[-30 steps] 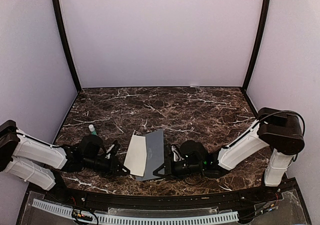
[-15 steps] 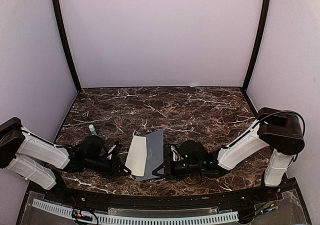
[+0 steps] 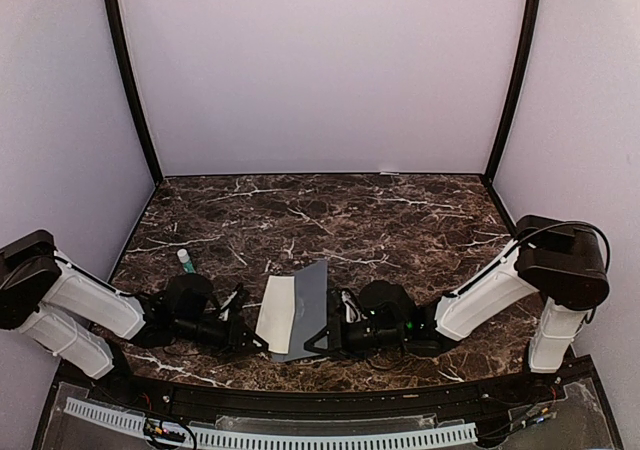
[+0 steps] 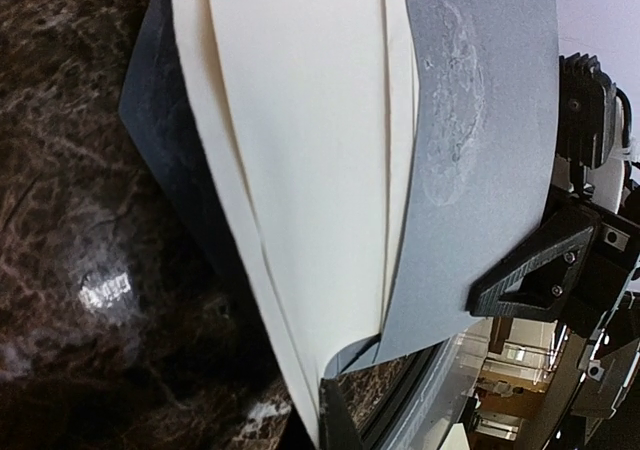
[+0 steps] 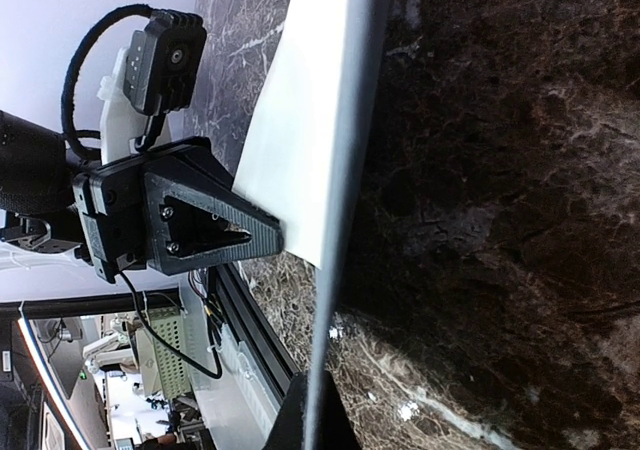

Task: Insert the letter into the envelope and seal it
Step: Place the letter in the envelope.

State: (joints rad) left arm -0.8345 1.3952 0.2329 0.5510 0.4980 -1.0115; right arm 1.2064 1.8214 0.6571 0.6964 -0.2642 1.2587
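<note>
The grey-blue envelope (image 3: 312, 305) stands tilted up off the marble near the front edge, and my right gripper (image 3: 313, 344) is shut on its near corner. The cream letter (image 3: 277, 313) leans against the envelope's left side, its right part tucked under the grey sheet. My left gripper (image 3: 258, 346) is shut on the letter's near edge. In the left wrist view the letter (image 4: 310, 170) runs under the envelope (image 4: 480, 160), with my left gripper (image 4: 325, 422) at the bottom. In the right wrist view the envelope (image 5: 352, 170) shows edge-on in my right gripper (image 5: 318, 420), the letter (image 5: 300, 120) behind it.
A small green tube with a white cap (image 3: 185, 260) stands on the marble table (image 3: 400, 220) behind my left arm. The table's black front rail (image 3: 320, 385) runs just below both grippers. Lilac walls close the back and sides.
My left gripper has slid a little to the right with the letter, and less of the cream sheet shows beside the envelope. The right gripper has held still.
</note>
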